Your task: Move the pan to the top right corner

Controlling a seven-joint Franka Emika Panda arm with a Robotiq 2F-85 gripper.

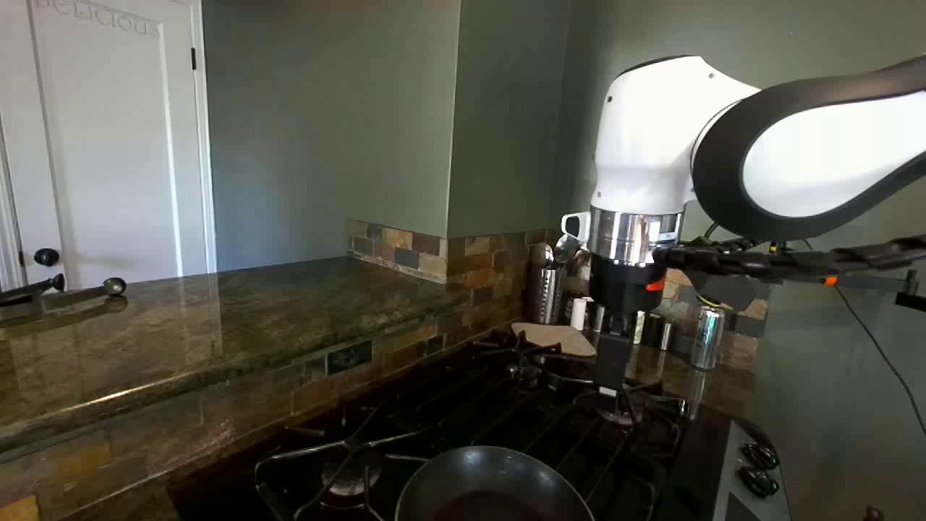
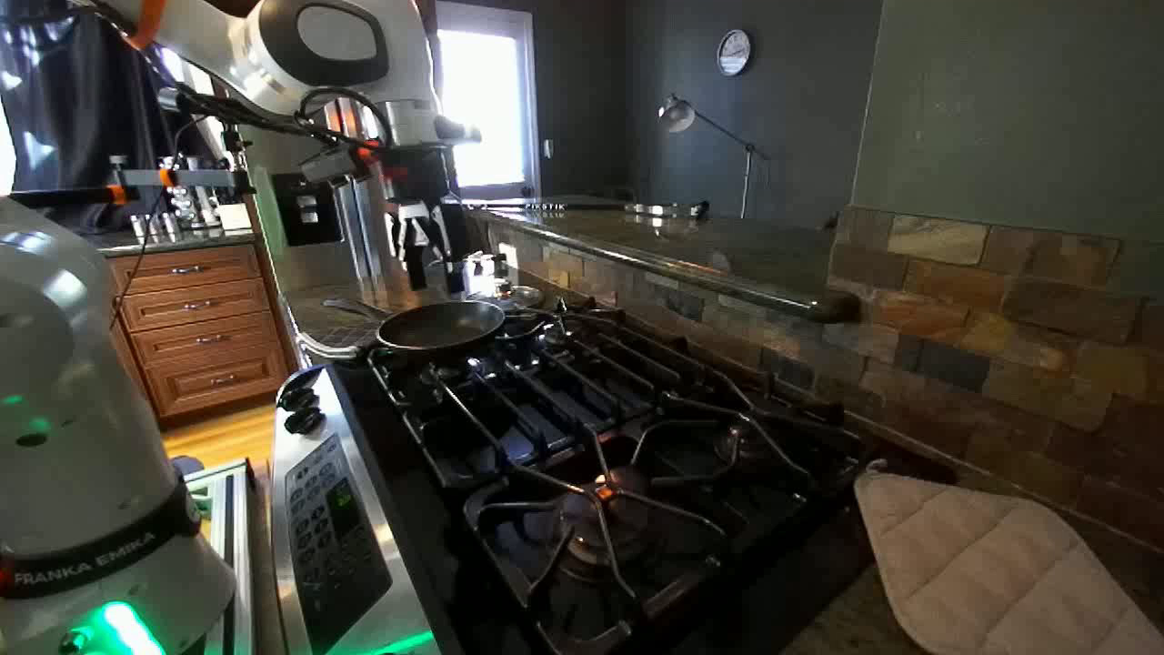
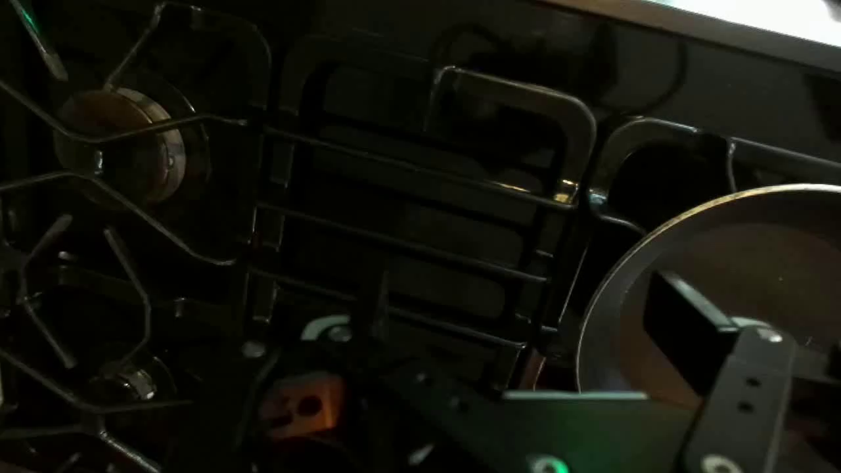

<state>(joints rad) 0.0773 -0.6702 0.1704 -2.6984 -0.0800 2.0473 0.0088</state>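
Nearest my wrist camera, the gripper (image 3: 535, 315) hangs above the gas cooktop (image 3: 755, 98), jaws spread wide and holding nothing. One finger (image 3: 686, 335) overlaps the frying pan (image 2: 441, 326) in line of sight; I record no contact.

The pan sits on the burner grate (image 3: 420, 169) at the end away from the quilted pot holder (image 2: 991, 555), on the side nearer the control panel (image 2: 336, 528). I judge it rigid metal, moderately heavy, not fragile, with a smooth side that may slip in the jaws. The rim (image 3: 611, 272) is the closest hold: one finger inside, one outside. Lifted there, I expect it to tip, so a firm bite and low travel are advised; dragged, its base could catch on the grate. The handle (image 2: 356, 309), seen only in an exterior view, is narrower to grip but leaves the weight on a long lever.

The wrist view crops the pan. In an exterior view I find the gripper side-on, its jaw spacing hidden; beyond it stand a metal canister (image 1: 707, 336) and a utensil holder (image 1: 546, 293) by the tiled wall (image 1: 495, 271), both absent from the wrist view.
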